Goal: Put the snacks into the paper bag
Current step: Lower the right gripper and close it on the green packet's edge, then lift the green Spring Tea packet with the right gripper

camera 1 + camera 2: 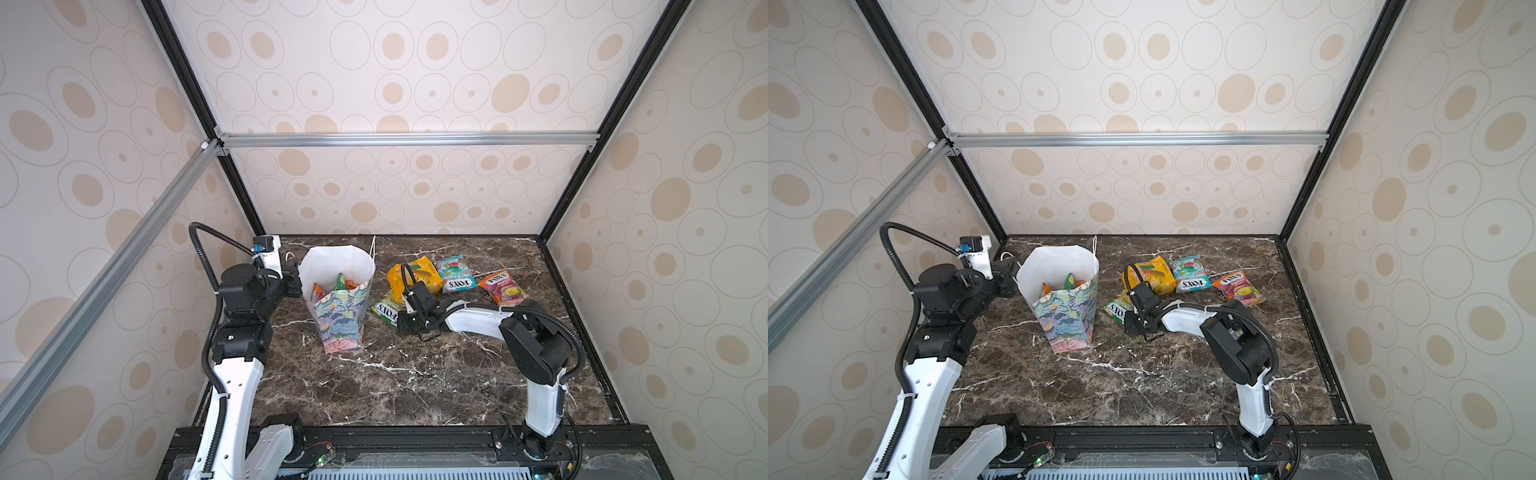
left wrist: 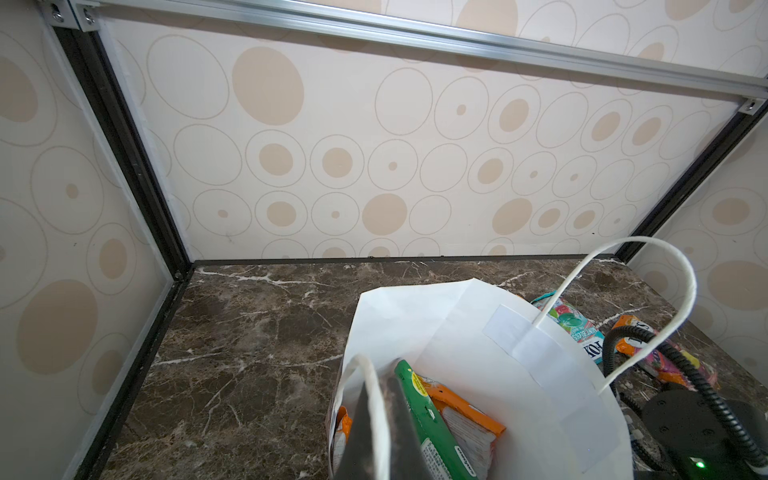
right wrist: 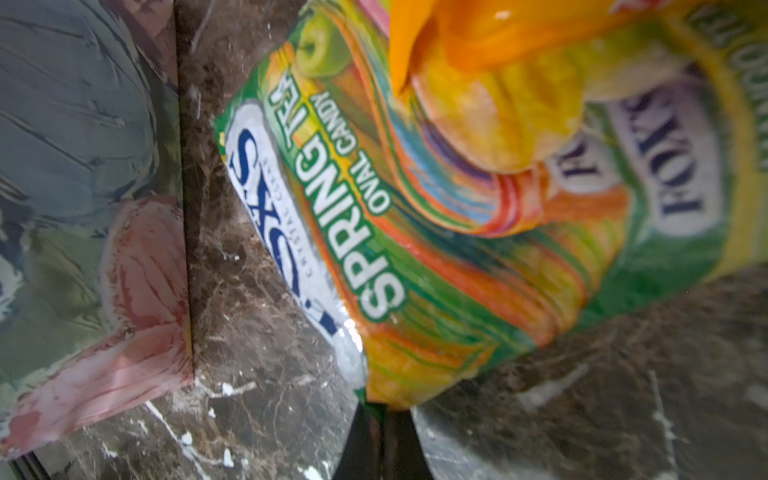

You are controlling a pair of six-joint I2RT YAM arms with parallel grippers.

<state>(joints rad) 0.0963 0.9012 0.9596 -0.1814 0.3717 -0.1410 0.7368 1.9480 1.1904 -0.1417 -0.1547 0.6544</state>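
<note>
Clamping one edge of the green packet (image 3: 415,249), your right gripper (image 3: 380,415) has its jaws pressed tight on the foil. The right wrist view shows "SPRING TEA" printed across the packet just ahead of the fingertips. That packet is still lying on the table. Just past the gripper, a yellow packet (image 1: 417,272) overlaps the far part of the green one. Beyond that, on the side of the gripper away from the bag, a teal packet (image 1: 455,272) and an orange-pink packet (image 1: 500,287) lie flat side by side, clear of the gripper. The paper bag (image 1: 338,320) stands upright near the gripper's other side, with a strip of bare table between it and the green packet. Your left gripper (image 2: 380,415) is clenched on the bag's rim, with a white cord handle (image 2: 360,360) caught between its fingers, and the bag's mouth gapes open right in front of it. Down inside, just below and ahead of that gripper, a second green packet (image 2: 419,411) stands on end beside orange packets (image 2: 469,411). The other handle (image 2: 648,249) arches up on the side of the mouth farthest from the left gripper.
</note>
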